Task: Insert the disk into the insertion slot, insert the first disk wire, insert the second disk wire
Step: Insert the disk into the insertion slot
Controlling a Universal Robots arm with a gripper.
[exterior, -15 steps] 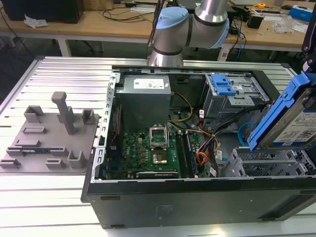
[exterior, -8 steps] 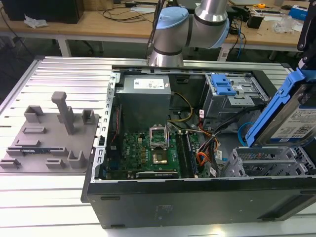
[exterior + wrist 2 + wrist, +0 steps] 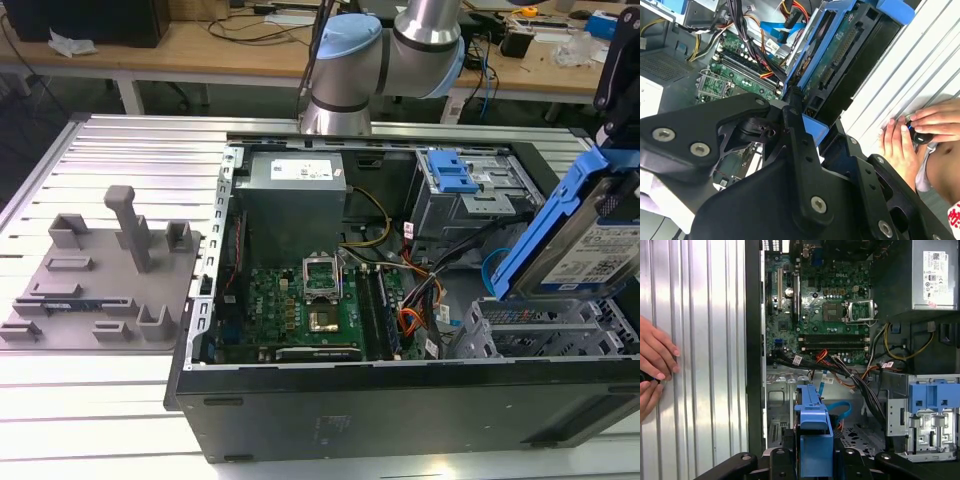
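Aloft, tilted disk (image 3: 598, 255) above insertion slot (image 3: 530, 328)

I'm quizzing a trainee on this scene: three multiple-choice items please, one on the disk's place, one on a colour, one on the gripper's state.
1. Where is the disk?
A. Held tilted over the insertion slot.
B. Fully seated inside it.
C. Leaning on it, unheld.
2. What colour frames the disk?
A. Red.
B. Bright blue.
C. Green.
3. How is the gripper?
A. Open, empty.
B. Shut on the disk.
C. Open around a cable.
Answers:
1 A, the exterior view shows it slanted above the slot.
2 B, both wrist views show blue plastic.
3 B, it clamps the frame in the second wrist view.
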